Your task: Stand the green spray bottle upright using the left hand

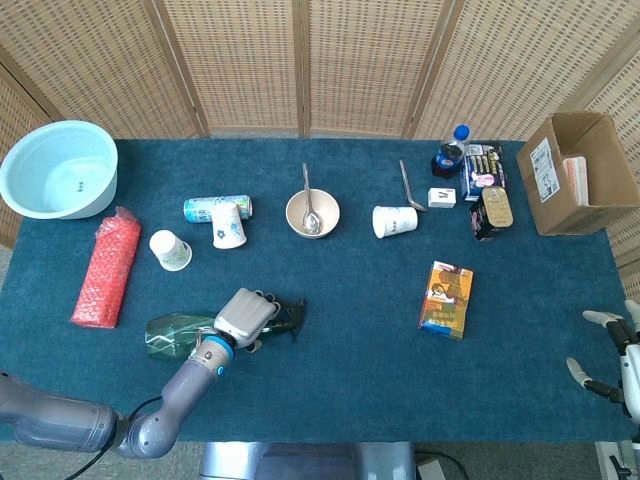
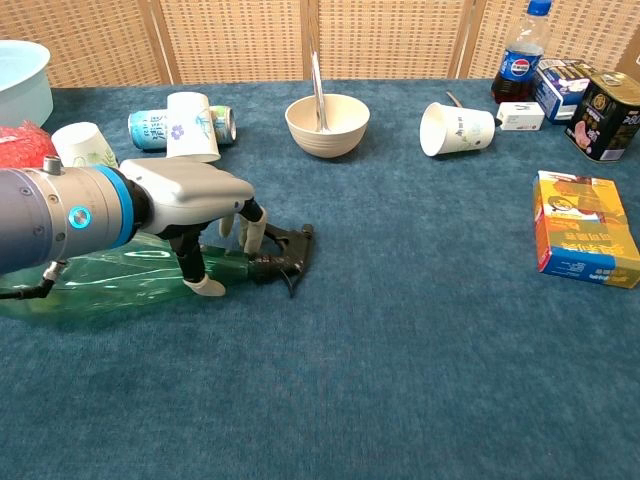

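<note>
The green spray bottle (image 2: 95, 281) lies on its side on the blue cloth, its black trigger head (image 2: 281, 256) pointing right. My left hand (image 2: 186, 196) arches over the bottle's neck, with the thumb on the near side and the fingers (image 2: 252, 231) curled down on the far side, gripping it. From the head view, the bottle (image 1: 170, 335) lies near the front left edge with the left hand (image 1: 246, 316) covering its neck. My right hand (image 1: 610, 352) hangs off the table's front right corner, fingers apart and holding nothing.
Behind the bottle stand two paper cups (image 2: 86, 148) (image 2: 191, 128) beside a lying can (image 1: 212, 207). A red packet (image 1: 104, 268) and pale basin (image 1: 57, 168) sit left. A bowl with spoon (image 2: 326, 123), tipped cup (image 2: 455, 128), orange box (image 2: 584, 241) and cardboard box (image 1: 575, 172) lie further right.
</note>
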You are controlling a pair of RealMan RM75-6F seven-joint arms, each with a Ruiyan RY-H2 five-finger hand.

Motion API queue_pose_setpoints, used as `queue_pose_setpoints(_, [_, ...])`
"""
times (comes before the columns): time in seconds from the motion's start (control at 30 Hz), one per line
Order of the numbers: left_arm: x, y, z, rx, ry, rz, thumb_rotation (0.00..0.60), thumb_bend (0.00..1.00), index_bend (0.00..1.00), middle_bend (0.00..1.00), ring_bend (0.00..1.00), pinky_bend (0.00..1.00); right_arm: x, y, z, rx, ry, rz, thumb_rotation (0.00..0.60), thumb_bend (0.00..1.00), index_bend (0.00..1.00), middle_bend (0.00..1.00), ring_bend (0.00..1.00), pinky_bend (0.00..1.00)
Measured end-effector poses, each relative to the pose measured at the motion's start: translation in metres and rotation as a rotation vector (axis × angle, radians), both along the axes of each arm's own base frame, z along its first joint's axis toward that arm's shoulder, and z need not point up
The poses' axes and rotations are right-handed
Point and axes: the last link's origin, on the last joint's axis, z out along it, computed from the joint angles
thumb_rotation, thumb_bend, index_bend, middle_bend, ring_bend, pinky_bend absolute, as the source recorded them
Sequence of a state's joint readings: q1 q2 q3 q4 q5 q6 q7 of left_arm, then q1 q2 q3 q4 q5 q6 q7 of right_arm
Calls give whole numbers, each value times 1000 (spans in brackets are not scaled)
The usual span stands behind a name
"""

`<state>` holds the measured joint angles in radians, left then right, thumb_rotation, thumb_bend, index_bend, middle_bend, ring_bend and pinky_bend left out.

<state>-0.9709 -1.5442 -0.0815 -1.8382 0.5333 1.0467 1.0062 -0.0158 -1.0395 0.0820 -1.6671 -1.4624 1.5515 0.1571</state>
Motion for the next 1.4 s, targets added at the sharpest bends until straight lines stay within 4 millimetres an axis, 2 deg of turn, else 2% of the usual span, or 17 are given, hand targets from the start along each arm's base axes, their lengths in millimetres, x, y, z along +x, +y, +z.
queue_pose_setpoints(0.2, [-3,3,4,-7,25,8,600,335,331,267,264,429,1,2,1,-1,-9,2,600,281,262,306,10,104])
queue_pose_setpoints(0.37, [-2,4,5,10,6,-3,600,348,448,421,445,523,3,2,1,-5,-13,8,600,283,263,306,10,104])
queue_pose_setpoints(0.43, [0,4,5,22,-9,-13,600,368,511,477,513,627,3,2,2,-7,-17,10,600,282,262,306,10,104])
queue_pose_setpoints(0.57, [2,5,5,42,-55,-23,600,376,548,503,536,638,4,2,2,-11,-21,13,600,282,257,306,9,104])
queue_pose_setpoints(0.67, [5,6,8,56,-97,-25,600,375,551,503,536,585,4,1,3,-13,-22,15,600,281,251,306,9,104])
queue_pose_setpoints(0.83, [9,9,19,87,-192,-10,600,376,558,491,536,564,6,-1,2,-10,-25,20,600,282,246,306,8,104])
queue_pose_setpoints(1.07, [14,15,44,143,-426,23,600,376,557,474,524,567,8,-3,0,-7,-24,23,600,282,241,306,8,104])
queue_pose_setpoints(1.4, [2,20,98,209,-959,64,600,376,544,465,503,488,13,-9,-6,9,-27,32,600,282,238,306,8,104])
